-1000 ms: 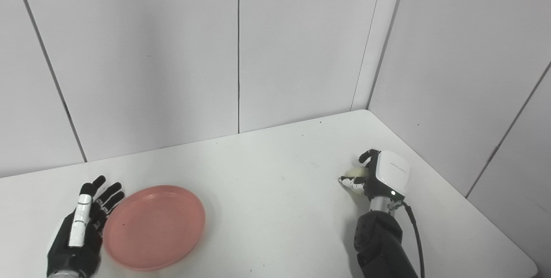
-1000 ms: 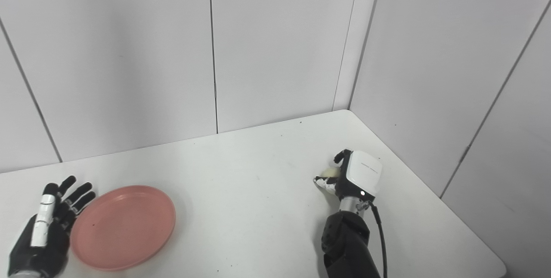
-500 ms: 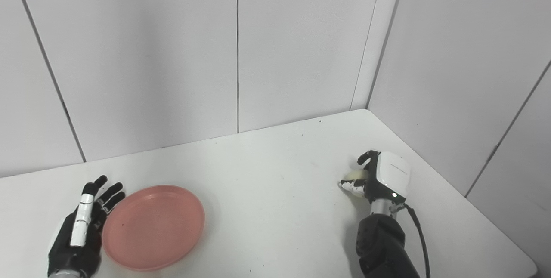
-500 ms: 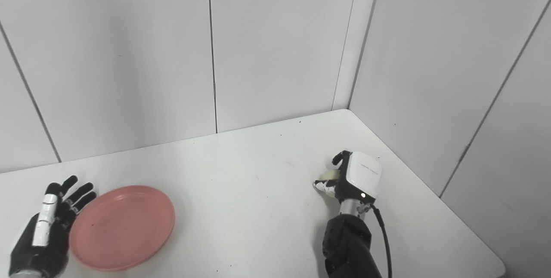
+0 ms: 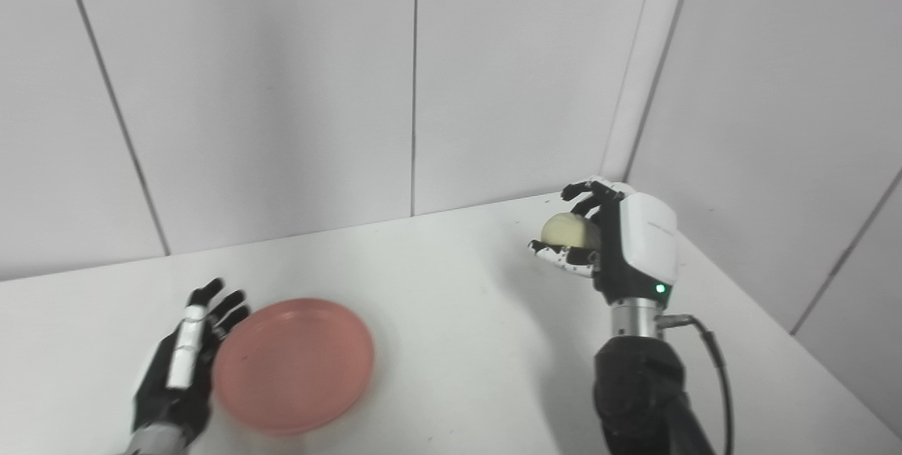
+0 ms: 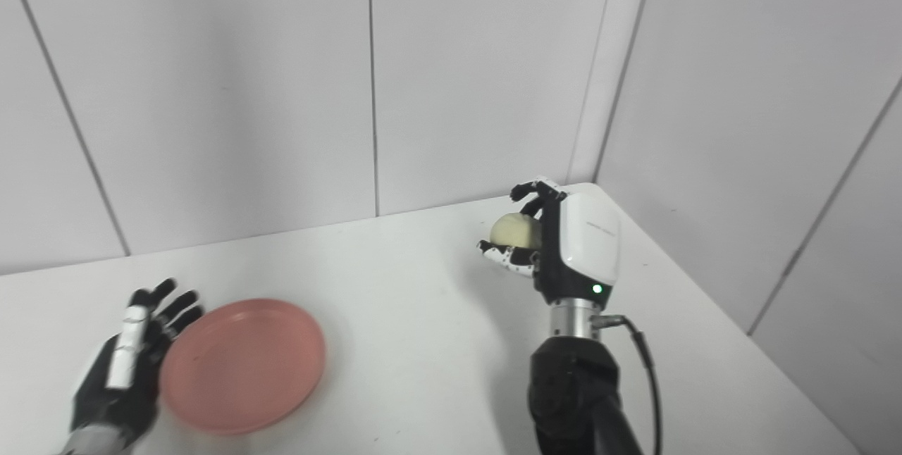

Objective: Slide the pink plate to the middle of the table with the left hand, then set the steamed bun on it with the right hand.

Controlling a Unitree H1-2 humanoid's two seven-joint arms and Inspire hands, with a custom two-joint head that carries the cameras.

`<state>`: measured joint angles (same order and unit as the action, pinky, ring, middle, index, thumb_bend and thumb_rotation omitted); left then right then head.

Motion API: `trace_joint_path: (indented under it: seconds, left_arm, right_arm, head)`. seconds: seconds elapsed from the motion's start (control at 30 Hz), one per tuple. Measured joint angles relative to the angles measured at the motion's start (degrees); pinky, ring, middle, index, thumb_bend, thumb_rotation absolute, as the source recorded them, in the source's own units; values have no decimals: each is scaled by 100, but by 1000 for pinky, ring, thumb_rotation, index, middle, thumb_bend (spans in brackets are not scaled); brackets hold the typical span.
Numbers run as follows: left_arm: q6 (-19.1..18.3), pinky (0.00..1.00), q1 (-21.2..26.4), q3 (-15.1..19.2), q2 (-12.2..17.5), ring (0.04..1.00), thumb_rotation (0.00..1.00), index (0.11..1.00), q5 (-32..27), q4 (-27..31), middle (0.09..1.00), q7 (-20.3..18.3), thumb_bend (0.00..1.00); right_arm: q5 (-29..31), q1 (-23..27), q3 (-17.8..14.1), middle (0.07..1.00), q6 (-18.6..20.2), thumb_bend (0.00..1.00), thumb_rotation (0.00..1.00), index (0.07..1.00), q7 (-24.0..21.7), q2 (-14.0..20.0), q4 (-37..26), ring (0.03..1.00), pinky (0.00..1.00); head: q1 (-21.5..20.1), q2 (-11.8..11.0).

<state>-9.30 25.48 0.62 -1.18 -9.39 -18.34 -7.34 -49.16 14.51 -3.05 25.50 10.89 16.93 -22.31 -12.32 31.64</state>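
Two hands in play: nearest, the left hand (image 5: pixel 184 363) is turned on its side with fingers spread, holding nothing, right against the left edge of the pink plate (image 5: pixel 294 365) (image a touch blurred) on the white table (image 5: pixel 451 314). Farther back, the right hand (image 5: pixel 612 244) is raised off the table, fingers wrapped around the steamed bun (image 5: pixel 569 231).

White table (image 5: pixel 437 314), pale panelled walls (image 5: pixel 282 89) meeting in a corner
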Motion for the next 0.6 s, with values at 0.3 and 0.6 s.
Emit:
trace_joint_path:
  seconds: [0.3, 0.6]
  left_arm:
    - [89, 885, 20, -196, -314, 874, 864, 897, 273, -99, 855, 310, 696]
    - [198, 915, 104, -274, -495, 885, 840, 935, 364, -285, 869, 342, 716]
  right_arm:
    - [368, -75, 294, 465, -988, 523, 0, 519, -54, 101, 117, 351, 278]
    - [568, 25, 917, 440, -1711, 519, 0, 532, -45, -253, 399, 294, 221]
  head:
    - [827, 44]
    - [1223, 62]
